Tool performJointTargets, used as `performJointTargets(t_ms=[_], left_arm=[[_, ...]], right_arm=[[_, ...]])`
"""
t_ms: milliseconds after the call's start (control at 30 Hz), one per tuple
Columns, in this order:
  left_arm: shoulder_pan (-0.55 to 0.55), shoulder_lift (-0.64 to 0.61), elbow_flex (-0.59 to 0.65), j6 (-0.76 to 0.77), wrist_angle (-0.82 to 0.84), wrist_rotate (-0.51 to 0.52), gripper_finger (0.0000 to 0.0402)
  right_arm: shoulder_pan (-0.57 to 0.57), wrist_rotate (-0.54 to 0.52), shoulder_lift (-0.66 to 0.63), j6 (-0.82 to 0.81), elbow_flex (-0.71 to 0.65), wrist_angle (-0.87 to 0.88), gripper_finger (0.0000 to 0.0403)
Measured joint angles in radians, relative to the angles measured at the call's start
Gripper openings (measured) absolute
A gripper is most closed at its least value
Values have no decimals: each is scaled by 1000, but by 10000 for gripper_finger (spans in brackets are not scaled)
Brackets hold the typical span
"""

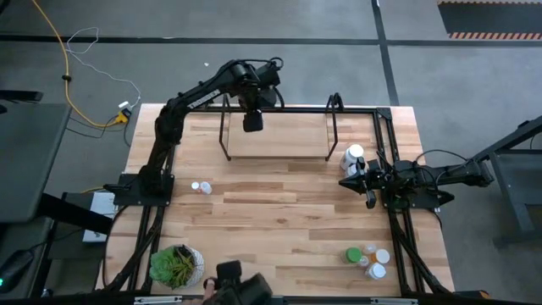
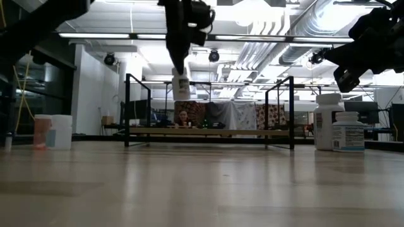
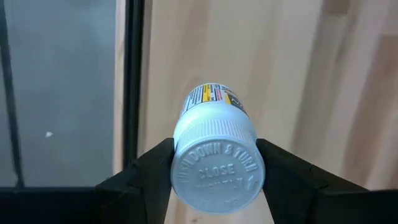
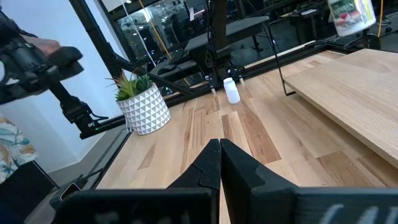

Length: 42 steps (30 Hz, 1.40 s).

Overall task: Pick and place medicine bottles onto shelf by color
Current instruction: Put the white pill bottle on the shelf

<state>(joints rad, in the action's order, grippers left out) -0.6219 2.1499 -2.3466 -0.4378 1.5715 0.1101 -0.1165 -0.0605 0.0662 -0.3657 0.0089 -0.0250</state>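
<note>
My left gripper reaches over the left part of the shelf and is shut on a white medicine bottle, which hangs above the shelf board. My right gripper waits shut at the table's right side, next to two white bottles standing on the table. Two small bottles, one white and one orange, stand left of centre. A cluster of green, orange and white bottles stands at the near right. My left gripper pinches the white bottle by the sides of its ribbed white cap between its two fingers. The fingers come from above, pointing down. The bottle hangs below them, close to upright, lifted clear of the shelf board.
A potted plant stands at the near left corner. The shelf's black wire frame with upright posts rings the board. Bare tabletop lies in the middle. A person's sleeve shows beyond the table's near edge.
</note>
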Motion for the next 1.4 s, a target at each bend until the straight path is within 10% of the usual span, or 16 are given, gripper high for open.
performJointTargets(t_ms=[1400], left_arm=[[-106,160,16,-3,0,-2,209]], right_arm=[[0,0,0,0,0,0,0]])
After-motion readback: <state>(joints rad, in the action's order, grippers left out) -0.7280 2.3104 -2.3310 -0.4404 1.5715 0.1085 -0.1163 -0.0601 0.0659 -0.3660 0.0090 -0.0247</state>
